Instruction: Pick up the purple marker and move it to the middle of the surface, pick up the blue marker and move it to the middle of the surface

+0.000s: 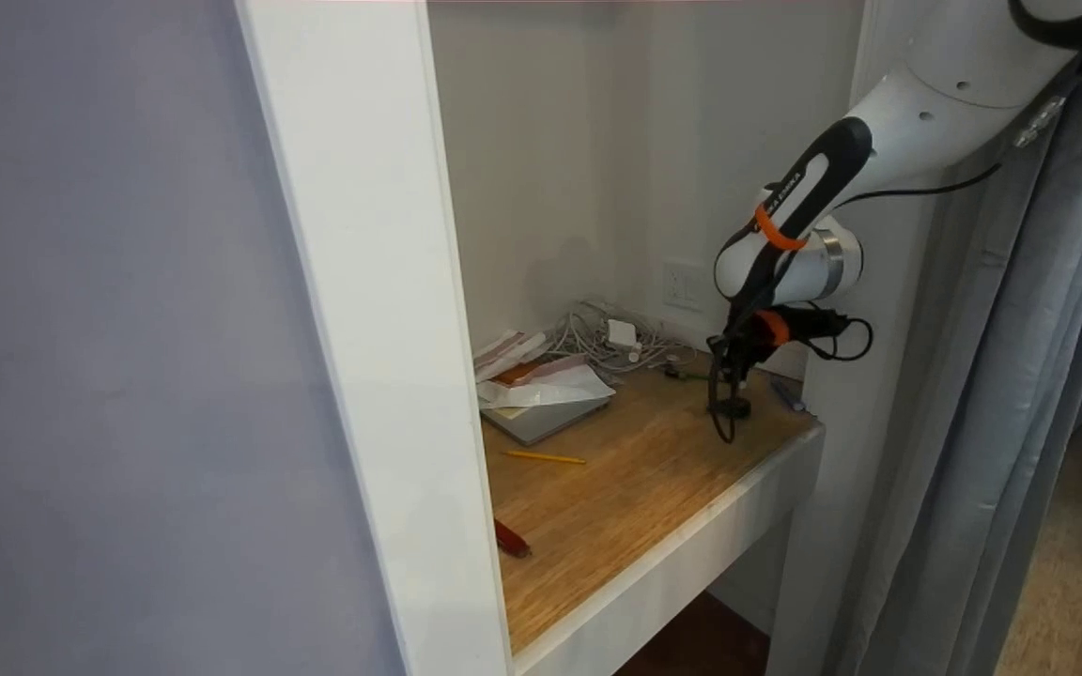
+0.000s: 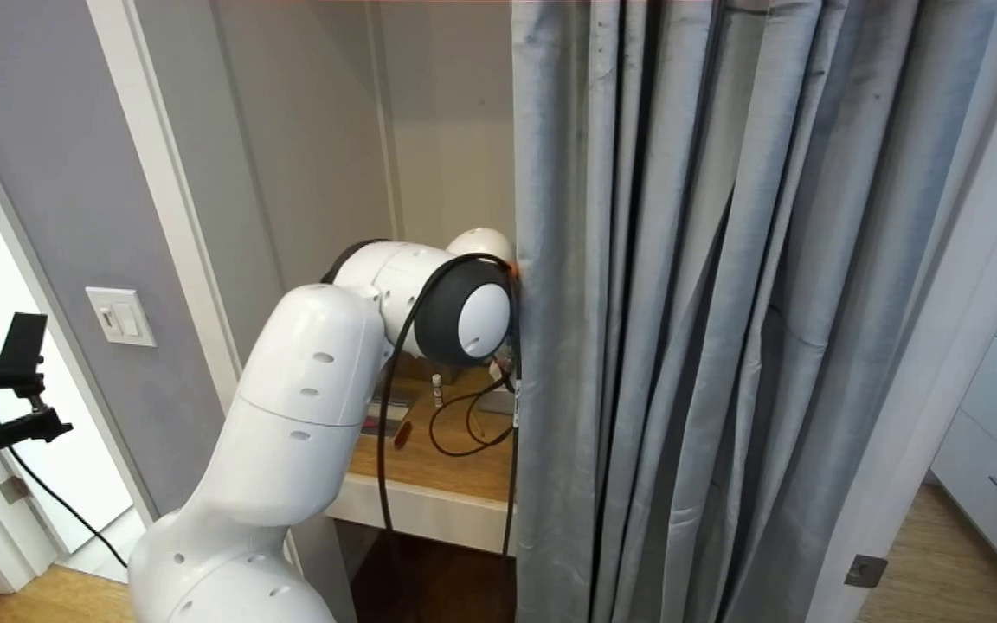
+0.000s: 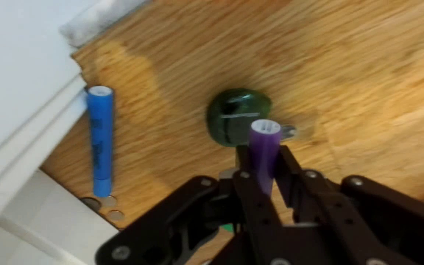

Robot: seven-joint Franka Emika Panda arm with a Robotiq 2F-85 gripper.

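In the wrist view my gripper (image 3: 264, 158) is shut on the purple marker (image 3: 264, 141), with its white end sticking out past the fingertips. The marker appears over the wooden surface (image 3: 182, 55); its exact height is hard to tell. The blue marker (image 3: 101, 143) lies on the surface to the left, beside white trim. In an exterior view the gripper (image 1: 738, 376) is low over the right end of the surface (image 1: 635, 488), and the purple marker cannot be made out. In an exterior view the surface (image 2: 464, 472) shows behind the arm, and a curtain hides the gripper.
A dark green round object (image 3: 230, 114) lies just past the held marker. Coins (image 3: 115, 215) lie near the blue marker. A pencil (image 1: 546, 457), a red item (image 1: 511, 540), papers (image 1: 550, 385), a grey flat case (image 1: 550, 420) and cables (image 1: 597, 333) are on the board. A curtain (image 2: 697, 303) hangs beside the arm.
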